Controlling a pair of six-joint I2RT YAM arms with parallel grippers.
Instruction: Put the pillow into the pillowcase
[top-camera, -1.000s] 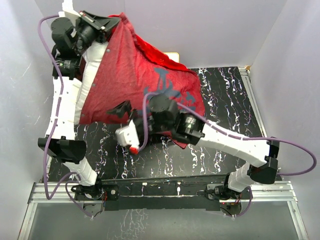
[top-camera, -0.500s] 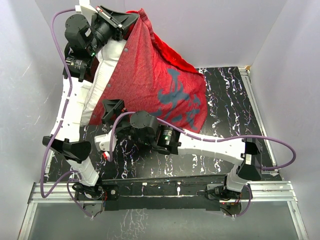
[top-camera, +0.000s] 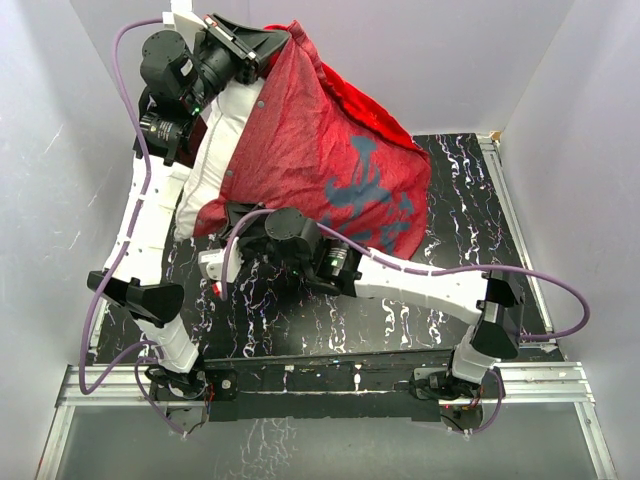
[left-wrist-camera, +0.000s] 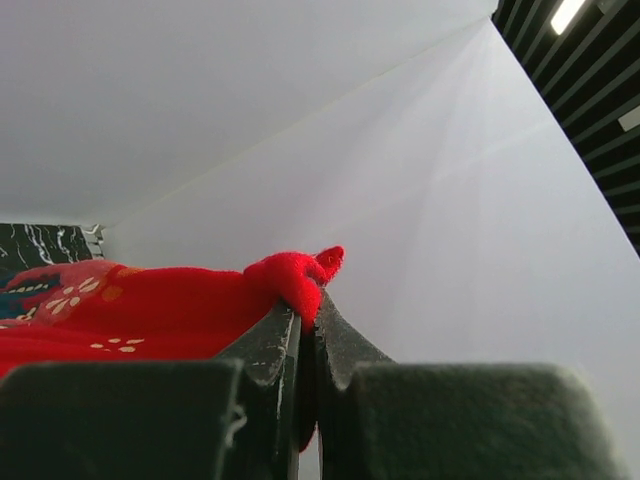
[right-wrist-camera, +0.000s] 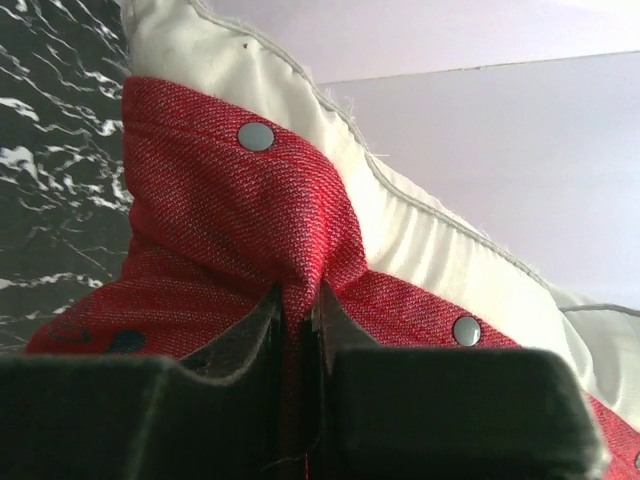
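Left gripper (left-wrist-camera: 308, 322) and right gripper (right-wrist-camera: 298, 300) both clamp pillowcase (top-camera: 320, 150) hem — thin pinches, hard tug could slip cloth off pillow (top-camera: 215, 168).

The table (top-camera: 470, 210) is black with white wiggly lines. Plain pale walls (top-camera: 450, 60) stand at its left, right and far sides. A silver metal frame (top-camera: 560, 382) runs along the near edge.

spot: robot lab cell, pretty sure | tells: white panel walls (top-camera: 560, 80) round black marbled tabletop (top-camera: 470, 200), silver aluminium rail (top-camera: 570, 378) at bottom
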